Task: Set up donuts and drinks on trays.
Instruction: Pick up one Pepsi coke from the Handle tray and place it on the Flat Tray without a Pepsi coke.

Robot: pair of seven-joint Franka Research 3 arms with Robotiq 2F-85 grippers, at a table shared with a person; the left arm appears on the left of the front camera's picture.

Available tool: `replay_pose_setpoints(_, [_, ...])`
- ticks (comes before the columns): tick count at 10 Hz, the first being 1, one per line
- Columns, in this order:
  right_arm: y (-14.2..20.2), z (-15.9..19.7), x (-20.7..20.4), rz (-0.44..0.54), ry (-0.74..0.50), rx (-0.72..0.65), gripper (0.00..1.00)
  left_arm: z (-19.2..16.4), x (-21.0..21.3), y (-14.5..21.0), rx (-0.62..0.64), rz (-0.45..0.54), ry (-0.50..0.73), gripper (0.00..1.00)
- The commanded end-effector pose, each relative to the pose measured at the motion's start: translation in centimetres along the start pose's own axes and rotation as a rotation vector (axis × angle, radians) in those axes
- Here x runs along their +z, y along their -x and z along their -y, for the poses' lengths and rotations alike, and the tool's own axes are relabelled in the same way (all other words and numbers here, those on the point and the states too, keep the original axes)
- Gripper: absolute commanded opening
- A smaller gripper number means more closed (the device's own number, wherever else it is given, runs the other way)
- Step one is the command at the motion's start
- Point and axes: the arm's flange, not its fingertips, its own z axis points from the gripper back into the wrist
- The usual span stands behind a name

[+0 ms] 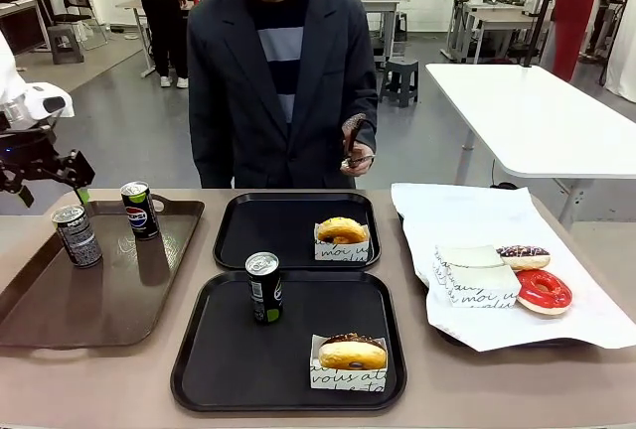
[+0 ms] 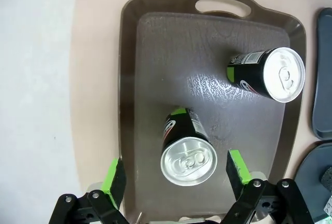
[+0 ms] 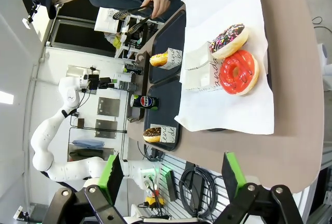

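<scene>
Brown tray (image 2: pixel 155 63) overhead: silver tops of both drinks (image 2: pixel 188 160)

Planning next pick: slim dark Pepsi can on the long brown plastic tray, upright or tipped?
Upright: the Pepsi can stands on its base on the brown tray, silver top up.

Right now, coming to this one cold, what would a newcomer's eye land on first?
Mid-table, the near black tray holds a soda can and a chocolate-topped donut in its sleeve, and the far black tray holds a yellow donut. The open left gripper hangs over one of two cans on the brown tray at the left. A red donut lies on the white paper at the right.
</scene>
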Motion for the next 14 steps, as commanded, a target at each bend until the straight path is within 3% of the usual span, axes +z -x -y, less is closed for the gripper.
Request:
replay_pose_setpoints(1, [-0.3, 0.1, 0.0, 0.017, -0.025, 0.020, 1.00, 0.9, -1.1, 0.3, 0.005, 0.026, -0.035, 1.00])
replay_pose_setpoints(14, [-0.3, 0.1, 0.0, 0.017, -0.025, 0.020, 1.00, 1.1, -5.2, 0.0, -0.008, -0.013, -0.026, 0.97])
